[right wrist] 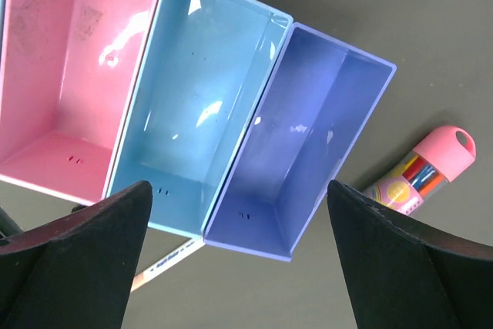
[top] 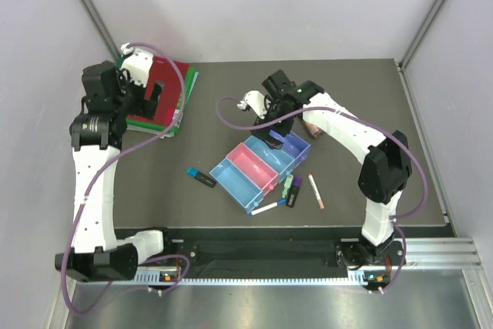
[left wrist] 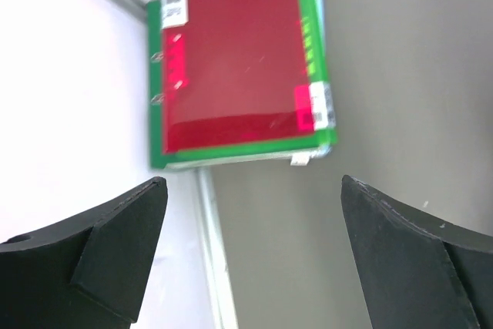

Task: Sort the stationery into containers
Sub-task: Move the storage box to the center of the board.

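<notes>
The four joined bins sit mid-table: light blue, pink, light blue, purple-blue. My right gripper hovers open and empty over their far end; its view shows the empty pink bin, light blue bin and purple-blue bin. The pink-capped bottle lies right of them and shows in the top view. A blue-black highlighter, white blue-capped pen, green marker, purple-black highlighter and thin pinkish pen lie on the table. My left gripper is open.
Red and green binders lie stacked at the far left corner, below my left gripper; the red cover shows in its view beside the white wall. A thin pale pen pokes out below the bins' end. The tan block is not visible.
</notes>
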`<state>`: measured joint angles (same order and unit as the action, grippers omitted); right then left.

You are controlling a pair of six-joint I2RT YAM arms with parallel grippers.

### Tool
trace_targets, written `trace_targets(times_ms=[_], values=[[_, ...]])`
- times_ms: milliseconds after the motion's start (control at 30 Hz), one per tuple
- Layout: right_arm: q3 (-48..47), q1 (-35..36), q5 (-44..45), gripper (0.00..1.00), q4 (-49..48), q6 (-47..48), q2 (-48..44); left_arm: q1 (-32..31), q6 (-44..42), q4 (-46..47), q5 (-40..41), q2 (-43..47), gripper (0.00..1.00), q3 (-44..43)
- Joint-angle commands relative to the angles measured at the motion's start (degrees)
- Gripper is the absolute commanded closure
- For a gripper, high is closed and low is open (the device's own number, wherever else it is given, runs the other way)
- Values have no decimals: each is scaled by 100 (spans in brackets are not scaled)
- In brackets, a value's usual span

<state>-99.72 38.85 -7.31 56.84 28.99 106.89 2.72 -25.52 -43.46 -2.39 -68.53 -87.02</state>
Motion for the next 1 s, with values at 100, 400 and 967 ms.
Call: trace_targets(times_ms=[100, 400, 967], values=[[14, 193, -297, 8, -331, -157, 104, 18, -278, -567, 573, 542, 1, 195], [67, 553, -367, 14, -410, -341, 244, 18, -261, -742, 626, 525, 1, -78], [-108, 580, -464, 46, -744, -860, 1158, 18, -305, -804, 644, 376, 1, -403]])
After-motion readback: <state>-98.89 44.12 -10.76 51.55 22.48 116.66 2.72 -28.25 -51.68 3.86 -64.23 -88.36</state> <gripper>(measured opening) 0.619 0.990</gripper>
